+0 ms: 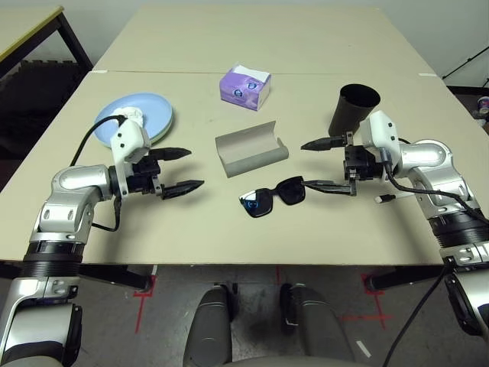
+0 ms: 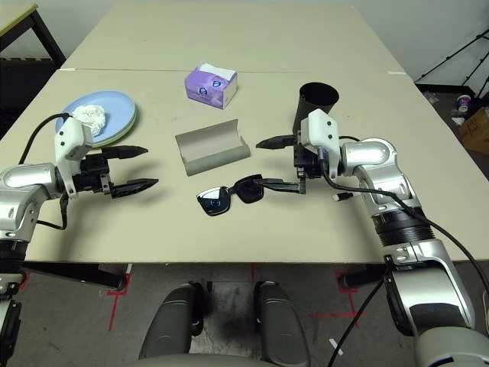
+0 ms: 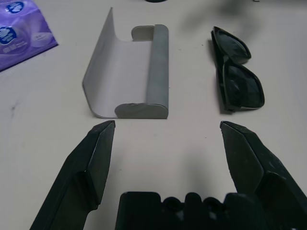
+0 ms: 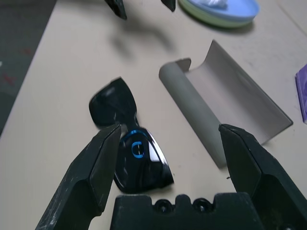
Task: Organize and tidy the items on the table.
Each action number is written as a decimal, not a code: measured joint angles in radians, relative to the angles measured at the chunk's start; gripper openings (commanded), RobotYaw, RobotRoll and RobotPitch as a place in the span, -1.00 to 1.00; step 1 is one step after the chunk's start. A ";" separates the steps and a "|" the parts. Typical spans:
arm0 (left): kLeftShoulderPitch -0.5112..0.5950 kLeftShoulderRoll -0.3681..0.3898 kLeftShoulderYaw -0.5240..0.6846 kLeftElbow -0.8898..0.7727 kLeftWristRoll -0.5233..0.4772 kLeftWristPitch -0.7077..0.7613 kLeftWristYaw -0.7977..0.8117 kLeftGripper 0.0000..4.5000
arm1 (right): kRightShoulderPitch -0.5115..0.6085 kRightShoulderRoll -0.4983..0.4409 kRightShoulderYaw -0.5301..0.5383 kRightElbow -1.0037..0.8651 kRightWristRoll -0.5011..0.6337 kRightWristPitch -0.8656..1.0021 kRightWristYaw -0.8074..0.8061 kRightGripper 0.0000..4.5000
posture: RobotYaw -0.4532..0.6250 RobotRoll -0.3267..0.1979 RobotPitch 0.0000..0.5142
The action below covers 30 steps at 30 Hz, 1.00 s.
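Grey and open, the glasses case (image 1: 250,153) lies in the middle of the desk (image 1: 229,46) with nothing in it. The black sunglasses (image 1: 271,196) sit just beside it, at 5 o'clock. The right wrist view shows a blue mark on one dark lens. At 10 o'clock the light blue plate (image 2: 114,111) rests on a pale green plate (image 2: 128,127) and holds a crumpled white tissue (image 2: 90,115). The black cup (image 1: 354,109) stands at 2 o'clock. The left claw (image 1: 177,169) and right claw (image 1: 315,164) are both spread wide, grasping nothing.
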 measured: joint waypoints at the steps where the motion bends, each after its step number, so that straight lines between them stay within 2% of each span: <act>1: 0.000 0.000 -0.004 0.002 0.003 -0.006 -0.006 0.98 | -0.014 -0.002 0.011 -0.006 -0.007 0.026 0.000 1.00 | -0.17 0.25 -0.38; 7: -0.006 0.000 -0.012 0.019 0.010 -0.009 -0.011 0.98 | -0.080 -0.008 0.085 -0.149 -0.083 0.251 -0.064 1.00 | -0.15 0.25 -0.37; 11: -0.005 0.000 -0.012 0.018 0.010 -0.009 -0.008 0.98 | -0.083 -0.015 0.137 -0.267 -0.110 0.391 -0.088 1.00 | -0.12 0.25 -0.37; 18: 0.009 -0.001 -0.012 0.000 0.010 -0.009 -0.005 0.98 | -0.111 -0.020 0.181 -0.298 -0.131 0.414 -0.071 1.00 | -0.12 0.25 -0.36; 24: 0.009 -0.002 -0.013 -0.003 0.012 -0.008 -0.005 0.98 | -0.178 -0.035 0.288 -0.268 -0.227 0.370 -0.026 1.00 | -0.10 0.25 -0.33; 30: 0.009 -0.002 -0.035 -0.003 0.019 -0.012 -0.016 0.98 | -0.246 -0.015 0.351 -0.236 -0.304 0.363 -0.010 1.00 | -0.11 0.25 -0.32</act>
